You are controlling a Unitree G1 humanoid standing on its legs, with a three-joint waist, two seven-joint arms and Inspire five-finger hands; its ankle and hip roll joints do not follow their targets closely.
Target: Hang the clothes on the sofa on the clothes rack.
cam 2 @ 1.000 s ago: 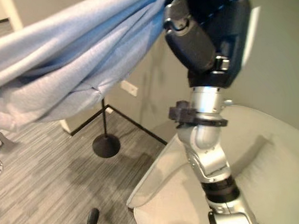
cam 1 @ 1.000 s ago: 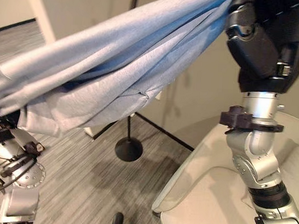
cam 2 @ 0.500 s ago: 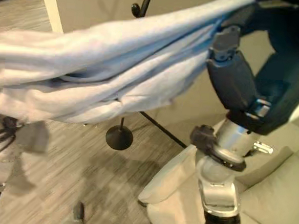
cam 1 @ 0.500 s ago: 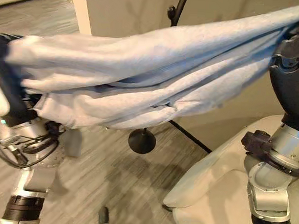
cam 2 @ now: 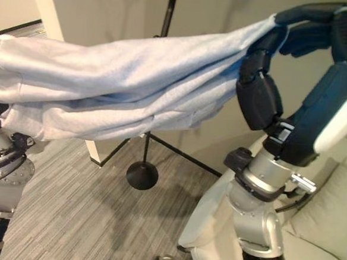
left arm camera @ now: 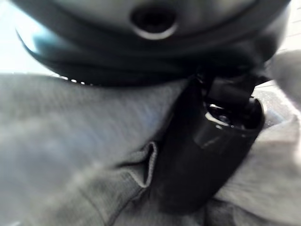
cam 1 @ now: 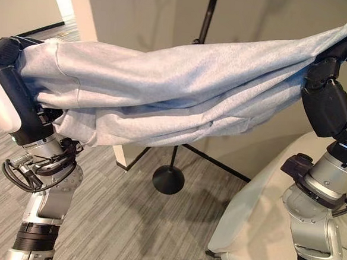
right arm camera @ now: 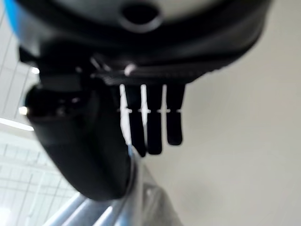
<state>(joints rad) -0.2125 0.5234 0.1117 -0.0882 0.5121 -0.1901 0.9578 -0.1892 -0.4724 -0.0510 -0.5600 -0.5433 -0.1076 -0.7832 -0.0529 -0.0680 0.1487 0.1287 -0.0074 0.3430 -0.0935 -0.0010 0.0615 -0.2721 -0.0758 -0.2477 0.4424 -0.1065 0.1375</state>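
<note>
The garment (cam 1: pixel 182 86) stretched across the scene is a pale grey-blue, plain, with no print; its folds shade to a deeper blue. The left hand (cam 1: pixel 6 56) is black, with a white panel on its casing; the right hand (cam 2: pixel 306 23) is black too, its casing dark navy with a white patch. The clothes rack (cam 1: pixel 169 178) has a black pole and a black round base. The sofa (cam 2: pixel 327 236) at the right is cream. The floor (cam 1: pixel 113 221) is grey with fine streaked lines. The wall (cam 1: pixel 140 14) is beige.
</note>
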